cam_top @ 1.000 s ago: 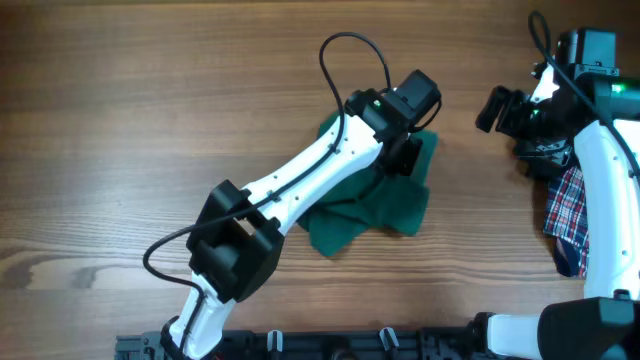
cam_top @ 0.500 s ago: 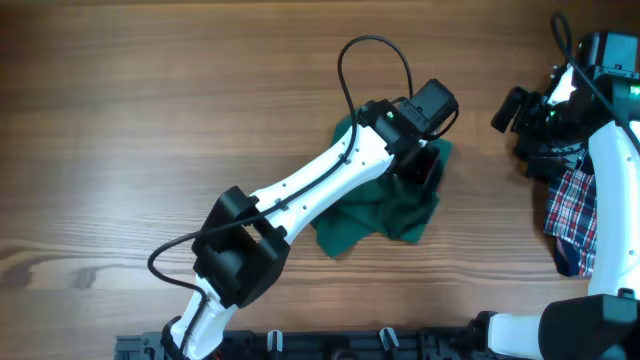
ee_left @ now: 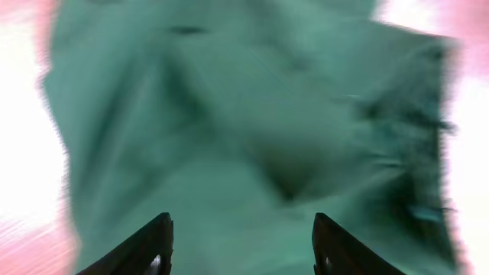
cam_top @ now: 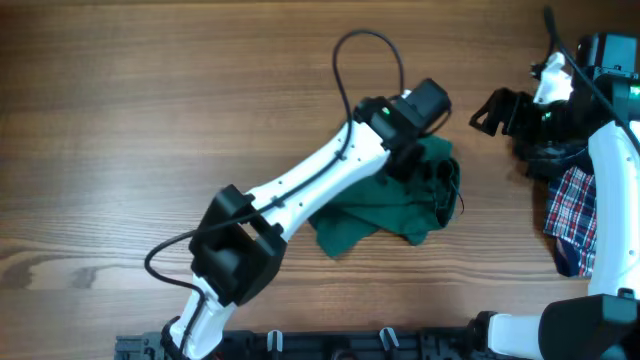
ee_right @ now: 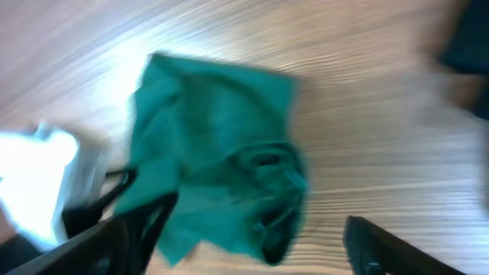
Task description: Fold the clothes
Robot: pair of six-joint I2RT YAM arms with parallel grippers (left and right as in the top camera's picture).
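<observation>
Overhead, the wood-grain table (cam_top: 120,120) fills the frame; the dark green garment (cam_top: 390,205) lies crumpled right of centre. The left gripper (ee_left: 241,244) hangs over it, fingers spread apart. The right gripper (ee_right: 252,244), upper right, gapes wide near a plaid garment (cam_top: 570,215)

The white left arm (cam_top: 320,172) has black joints, a looping cable (cam_top: 362,33) and seemingly black fingers (ee_left: 153,246).

The overhead view is sharp and evenly lit, with soft shadows beside the crumpled dark green cloth garment (cam_top: 400,205) on the brown wooden desk (cam_top: 150,120). Both wrist views are blurred; the desk burns out pinkish-white in the left, and shows pale glare in the right.
</observation>
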